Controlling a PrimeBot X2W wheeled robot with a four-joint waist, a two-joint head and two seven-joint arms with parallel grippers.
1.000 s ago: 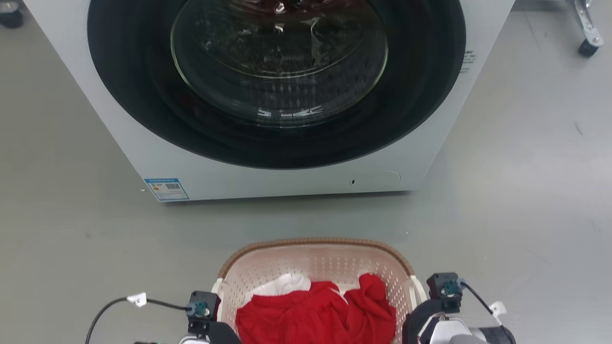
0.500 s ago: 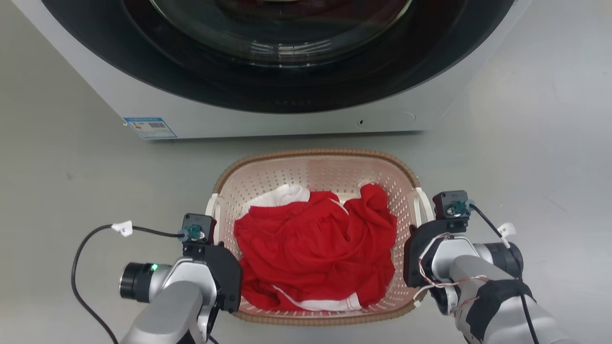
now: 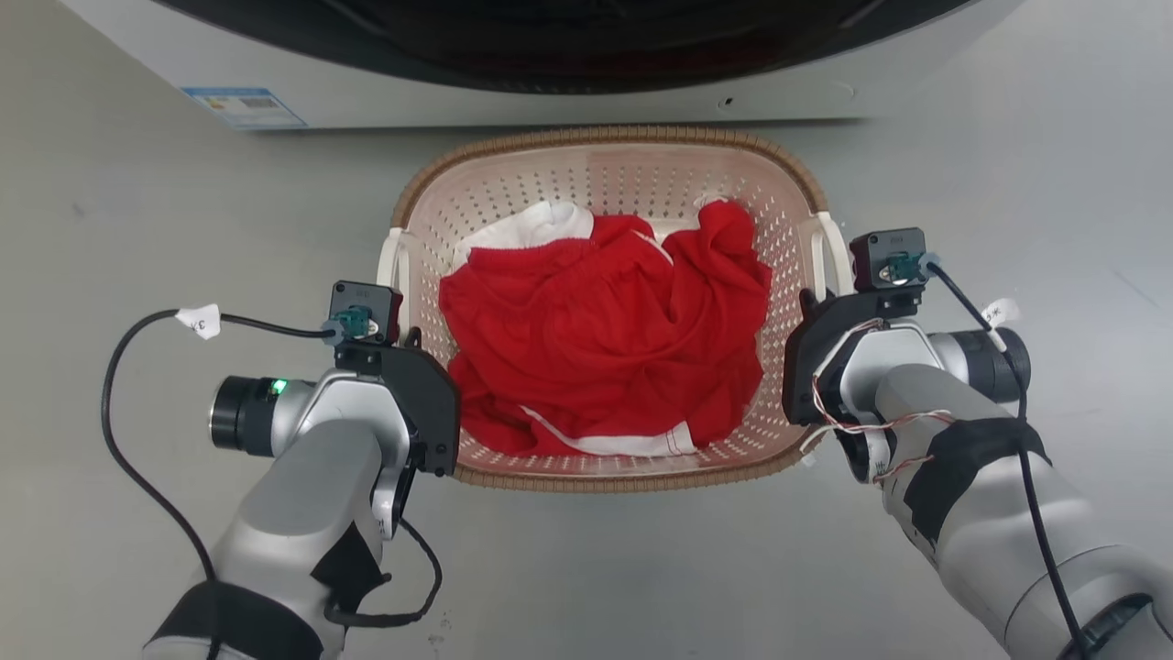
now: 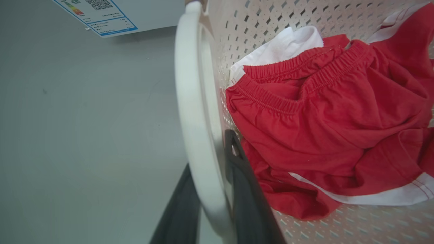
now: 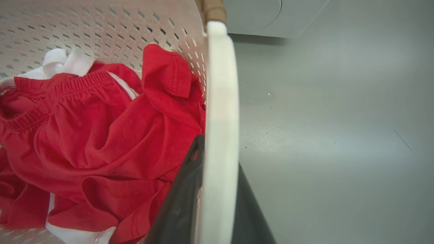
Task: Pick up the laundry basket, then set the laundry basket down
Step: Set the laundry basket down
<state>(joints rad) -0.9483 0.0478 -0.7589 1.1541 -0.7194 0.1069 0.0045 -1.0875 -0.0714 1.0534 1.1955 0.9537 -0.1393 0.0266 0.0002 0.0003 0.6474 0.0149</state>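
Dark fingers of L gripper (image 4: 208,152) are clamped on the white L handle (image 4: 193,101), one finger inside the basket wall and one outside. R gripper (image 5: 218,152) is the same: closed on the white R handle (image 5: 220,101), a finger on either side.

Between both arms is the laundry basket (image 3: 605,156), pale pink perforated plastic w/ brown braided rim, just in front of the washing machine (image 3: 550,101), over grey floor (image 3: 137,229). Can't tell if its base touches the floor.

Inside is a crumpled red garment (image 3: 605,330) w/ white trim, and a white cloth (image 3: 541,225) peeks out at far L. Blue-edged label (image 3: 243,105) on the washer's lower L corner.
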